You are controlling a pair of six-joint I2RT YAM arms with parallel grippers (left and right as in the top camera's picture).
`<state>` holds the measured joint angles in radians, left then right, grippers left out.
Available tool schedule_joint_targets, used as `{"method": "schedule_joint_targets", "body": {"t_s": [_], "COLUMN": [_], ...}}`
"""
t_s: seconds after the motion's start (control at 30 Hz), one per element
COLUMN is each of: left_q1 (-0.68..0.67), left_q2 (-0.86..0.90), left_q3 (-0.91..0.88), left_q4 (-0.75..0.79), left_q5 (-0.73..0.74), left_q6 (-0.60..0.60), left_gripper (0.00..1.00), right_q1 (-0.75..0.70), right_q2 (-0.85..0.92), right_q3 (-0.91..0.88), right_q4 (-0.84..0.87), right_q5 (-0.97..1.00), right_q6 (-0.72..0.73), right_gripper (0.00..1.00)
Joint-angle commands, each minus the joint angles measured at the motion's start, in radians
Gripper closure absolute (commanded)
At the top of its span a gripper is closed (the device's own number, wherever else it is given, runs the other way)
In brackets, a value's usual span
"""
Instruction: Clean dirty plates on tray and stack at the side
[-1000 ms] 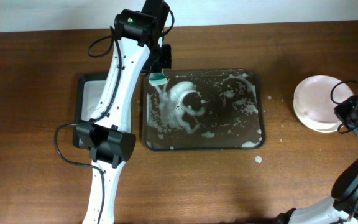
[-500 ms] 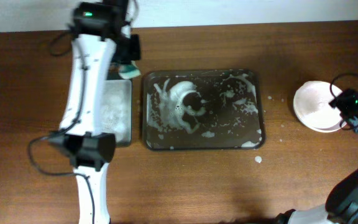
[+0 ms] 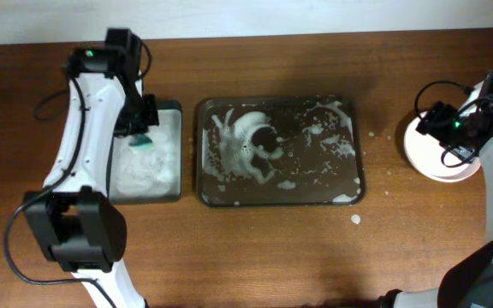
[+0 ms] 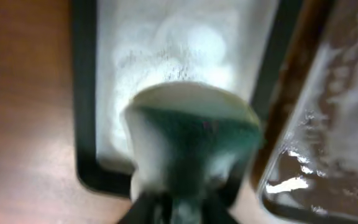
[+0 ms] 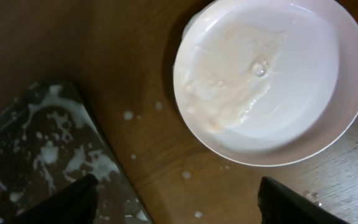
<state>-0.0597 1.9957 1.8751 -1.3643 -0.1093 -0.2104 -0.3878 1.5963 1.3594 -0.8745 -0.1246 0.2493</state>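
Plates [image 5: 269, 81] first: they sit stacked on the bare table [image 3: 272, 257], off the right end of the tray [image 3: 332, 175] and clear of its rim. The top one faces up, wet, with a pale smear across its middle. A 2nd rim peeks out beneath it, and we can't count deeper than that. We see no plate on the tray, only foam and suds.

Now the right gripper [image 5: 178, 186]. Its fingers are spread wide with nothing between them, and bare wood shows in the gap. From the wrist, the stack lies ahead of the fingers and a little right of their midline, while the tray corner lies back and to the left. A round plate has no long axis to line up with, so direction is all that counts here. We reckon the right arm should pull up and away from the stack, not across it, or a finger could nudge the top plate.

The right arm is far nearer. The left gripper [image 4: 182, 208] is on the other side of the tray, over the black tray [image 3: 174, 195], pinching the sponge [image 4: 194, 134]. That looks to us like a drop-off. We judge the stacking all but finished.
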Motion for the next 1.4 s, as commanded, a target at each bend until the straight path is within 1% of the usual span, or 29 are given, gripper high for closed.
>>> {"method": "schedule_joint_targets", "body": {"t_s": [0.0,0.03,0.23,0.33,0.47,0.57,0.7,0.77,0.8,1.0,1.13,1.2,1.37], "left_q1": [-0.003,-0.003,-0.003,-0.003,-0.007,-0.01,-0.01,-0.009,-0.009,-0.009,-0.009,-0.009,-0.009], "left_q2": [-0.008,-0.008,-0.011,-0.027,-0.058,-0.092,-0.101,-0.099,-0.099,-0.099,-0.099,-0.099,-0.099], "left_q3": [-0.143,-0.158,-0.14,-0.045,0.151,0.218,0.218,0.218,0.218,0.218,0.218,0.218,0.218], "left_q4": [0.11,0.134,0.151,0.106,0.028,0.027,0.049,0.043,0.043,0.043,0.043,0.043,0.043], "left_q5": [-0.012,-0.011,-0.011,-0.011,0.002,0.019,0.007,0.008,0.008,0.008,0.008,0.008,0.008], "left_q6": [0.026,0.026,0.026,0.034,0.041,0.04,0.041,0.041,0.041,0.041,0.041,0.041,0.041], "left_gripper": [0.15,0.01,0.01,0.01,0.01,0.01,0.01,0.01,0.01,0.01,0.01,0.01,0.01], "right_q1": [0.008,0.008,0.009,0.009,0.009,0.009,0.009,0.009,0.009,0.009,0.009,0.009,0.015], "right_q2": [-0.006,-0.011,-0.072,-0.13,-0.23,-0.319,-0.467,-0.542,-0.582,-0.726,-0.752,-0.749,-0.747], "right_q3": [0.006,0.006,0.007,0.015,0.027,0.03,0.03,0.03,0.03,0.029,0.029,0.029,0.018], "right_q4": [-0.008,-0.011,-0.027,-0.053,-0.093,-0.127,-0.191,-0.204,-0.208,-0.223,-0.227,-0.256,-0.233], "right_q5": [0.028,0.027,0.027,0.023,0.023,-0.01,-0.093,-0.094,-0.095,-0.101,-0.1,-0.096,-0.105], "right_q6": [-0.018,-0.019,-0.037,-0.077,-0.105,-0.114,-0.114,-0.114,-0.114,-0.114,-0.114,-0.115,-0.119], "right_gripper": [0.15,0.15,0.15,0.14,0.14,0.14,0.14,0.09,0.02,0.02,0.02,0.02,0.02]}}
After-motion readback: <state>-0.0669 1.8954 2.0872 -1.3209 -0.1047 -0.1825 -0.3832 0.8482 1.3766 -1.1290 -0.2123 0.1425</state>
